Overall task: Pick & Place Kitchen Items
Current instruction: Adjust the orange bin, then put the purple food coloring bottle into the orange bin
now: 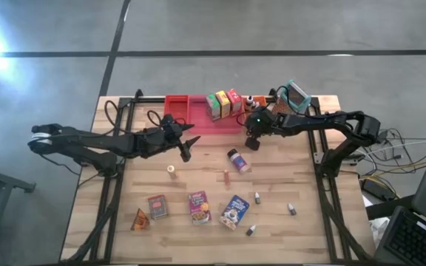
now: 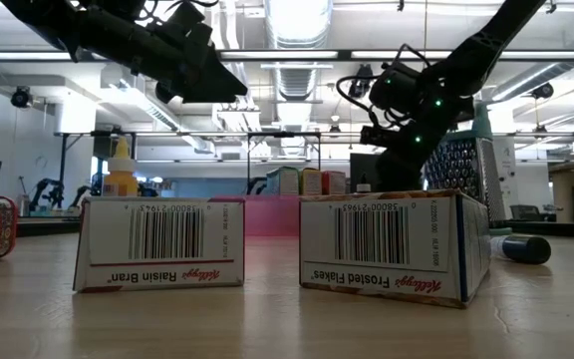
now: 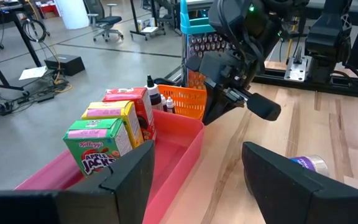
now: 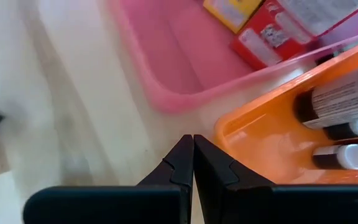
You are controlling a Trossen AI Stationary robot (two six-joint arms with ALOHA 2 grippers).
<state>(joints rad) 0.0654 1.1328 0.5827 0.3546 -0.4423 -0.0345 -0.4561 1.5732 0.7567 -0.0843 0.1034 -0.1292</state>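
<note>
In the high view my left gripper (image 1: 186, 151) is open, above bare wood just near of the pink tray (image 1: 186, 111). That tray holds green, yellow and red boxes (image 1: 224, 103) standing upright. My right gripper (image 1: 252, 142) is shut and empty, by the near corner of the orange bin (image 4: 272, 140), which holds dark-capped bottles (image 4: 337, 99). A black-lidded jar (image 1: 237, 159) lies on its side between the grippers. Three boxes (image 1: 200, 207), an orange wedge (image 1: 139, 219) and tiny bottles (image 1: 257, 197) lie along the near half. The left wrist view shows the open fingers (image 3: 129, 180) facing the green box (image 3: 98, 149).
A teal-handled grater (image 1: 299, 94) stands at the far right corner. Two small pieces (image 1: 171, 170) (image 1: 226, 177) lie mid-table. In the low view a Raisin Bran box (image 2: 159, 242) and a Frosted Flakes box (image 2: 392, 244) stand close to the camera. Bare wood lies at the near right.
</note>
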